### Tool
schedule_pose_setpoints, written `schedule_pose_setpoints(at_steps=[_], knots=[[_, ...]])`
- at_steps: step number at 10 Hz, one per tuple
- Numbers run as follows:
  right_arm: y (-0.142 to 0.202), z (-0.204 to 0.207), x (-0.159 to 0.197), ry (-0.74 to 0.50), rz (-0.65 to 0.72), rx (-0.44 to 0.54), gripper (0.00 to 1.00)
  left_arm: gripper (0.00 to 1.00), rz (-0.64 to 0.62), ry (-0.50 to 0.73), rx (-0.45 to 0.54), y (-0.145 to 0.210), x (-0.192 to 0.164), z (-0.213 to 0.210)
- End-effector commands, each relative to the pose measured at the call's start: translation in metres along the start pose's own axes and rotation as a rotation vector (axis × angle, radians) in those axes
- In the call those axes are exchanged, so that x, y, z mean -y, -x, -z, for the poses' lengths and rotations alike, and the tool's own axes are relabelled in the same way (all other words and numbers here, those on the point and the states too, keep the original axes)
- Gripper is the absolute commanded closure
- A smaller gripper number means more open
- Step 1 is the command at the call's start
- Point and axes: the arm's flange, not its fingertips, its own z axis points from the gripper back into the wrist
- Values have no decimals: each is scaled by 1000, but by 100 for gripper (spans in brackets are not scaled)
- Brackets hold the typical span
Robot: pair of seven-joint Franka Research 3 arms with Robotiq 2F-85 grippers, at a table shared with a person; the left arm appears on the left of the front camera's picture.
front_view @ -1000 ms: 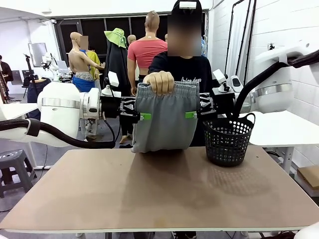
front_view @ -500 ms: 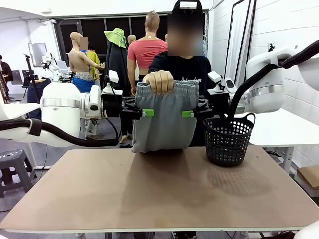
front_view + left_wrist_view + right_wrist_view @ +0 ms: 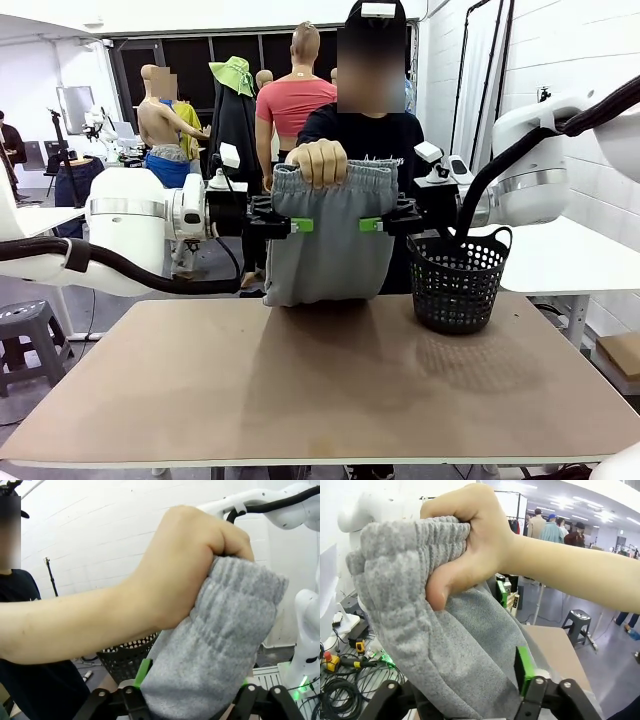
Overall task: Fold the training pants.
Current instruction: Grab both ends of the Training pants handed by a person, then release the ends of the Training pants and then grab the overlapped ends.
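**Upright training pants (image 3: 325, 260), flanked on both sides**

Held waistband-up by the person's hand (image 3: 320, 163) at the table's (image 3: 320, 400) far edge, long axis vertical. Astride each side edge below the waistband, jaws apart: left gripper (image 3: 302, 225), right gripper (image 3: 371, 224), equally near.

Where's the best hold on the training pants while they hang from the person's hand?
Take the training pants by the side edges just under the waistband, left gripper from the left, right gripper from the right: the hand holds the waistband's middle, so both edges hang free.
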Motion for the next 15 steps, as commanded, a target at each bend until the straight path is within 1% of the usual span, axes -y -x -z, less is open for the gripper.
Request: schedule_pose_setpoints(at_steps=[1, 2, 3, 6, 10, 11, 12, 13, 15], knots=[[-5, -2, 6, -20, 46, 31, 78, 78, 18, 4, 96, 1, -2, 1], [-7, -3, 5, -28, 47, 32, 97, 98, 15, 10, 102, -1, -1, 1], [-10, -5, 4, -33, 51, 43, 100, 100, 14, 9, 102, -1, -1, 0], [-11, -7, 3, -83, 76, 82, 100, 100, -5, 7, 72, 3, -4, -3], [-8, -6, 4, -93, 72, 59, 100, 100, 2, 22, 72, 7, -9, -1], [-7, -3, 7, -84, 88, 35, 100, 100, 41, 4, -10, 10, -19, 5], [-3, -2, 7, -115, 76, -21, 100, 100, -15, 11, 60, 3, -5, -2], [1, -4, 0, -69, 64, 49, 100, 100, -15, 11, 60, 3, -5, -2], [1, -4, 0, -69, 64, 49, 100, 100, -15, 11, 60, 3, -5, -2]])
